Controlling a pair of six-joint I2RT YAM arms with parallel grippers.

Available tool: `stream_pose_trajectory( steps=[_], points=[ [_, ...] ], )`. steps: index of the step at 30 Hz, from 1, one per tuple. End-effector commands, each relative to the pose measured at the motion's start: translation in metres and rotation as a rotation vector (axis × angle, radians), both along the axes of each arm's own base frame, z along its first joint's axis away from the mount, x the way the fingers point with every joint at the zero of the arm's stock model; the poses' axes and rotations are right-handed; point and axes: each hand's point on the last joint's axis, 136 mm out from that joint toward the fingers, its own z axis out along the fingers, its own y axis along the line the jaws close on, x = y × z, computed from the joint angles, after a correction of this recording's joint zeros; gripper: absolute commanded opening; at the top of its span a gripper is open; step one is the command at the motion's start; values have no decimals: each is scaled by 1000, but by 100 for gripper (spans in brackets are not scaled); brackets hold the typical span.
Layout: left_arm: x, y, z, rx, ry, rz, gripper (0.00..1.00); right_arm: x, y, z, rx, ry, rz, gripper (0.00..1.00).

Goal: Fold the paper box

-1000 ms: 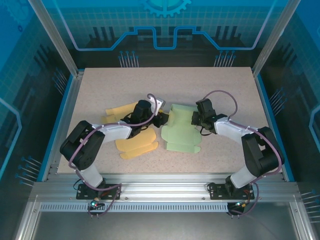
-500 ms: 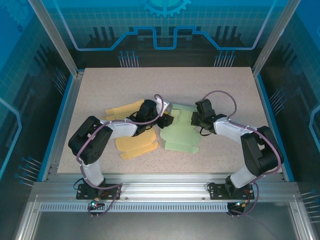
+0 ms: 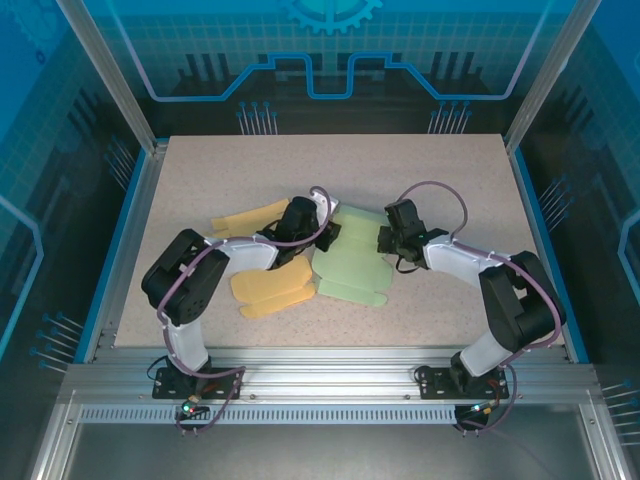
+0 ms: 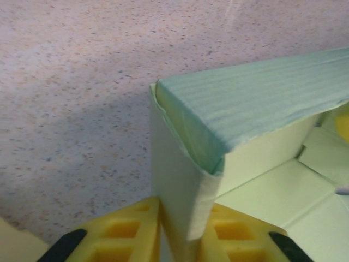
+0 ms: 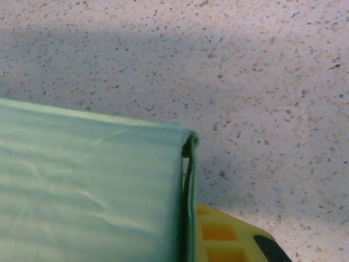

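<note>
You see a pale green paper box (image 3: 350,265), plain yellow sheets (image 3: 272,290) and a beige desk (image 3: 450,170) with dark speckles. The left end effector (image 4: 177,229) has yellow fingers (image 4: 128,232) with black patches.

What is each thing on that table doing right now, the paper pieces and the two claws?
Pale green paper box: partly folded, side walls raised.
Left gripper: closing on the green box's left wall.
Right gripper: shut on its right wall.
Far yellow paper blank: flat, unfolded.
Near yellow paper blank: flat, unfolded.
</note>
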Motion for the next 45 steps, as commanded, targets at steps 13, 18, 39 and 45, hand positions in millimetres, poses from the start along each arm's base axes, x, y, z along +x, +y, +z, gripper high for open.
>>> stream_pose_trajectory(
  steps=[13,18,39,45],
  points=[
    [29,28,6,185,-130,446,8,-4,45,23,73,20,-22,0],
    [32,43,5,243,-136,597,9,-4,57,20,105,38,-16,0],
    [13,47,21,141,-35,612,40,1,73,12,76,72,-6,0],
    [-13,36,46,-6,40,510,64,1,67,14,48,77,-19,0]
  ],
)
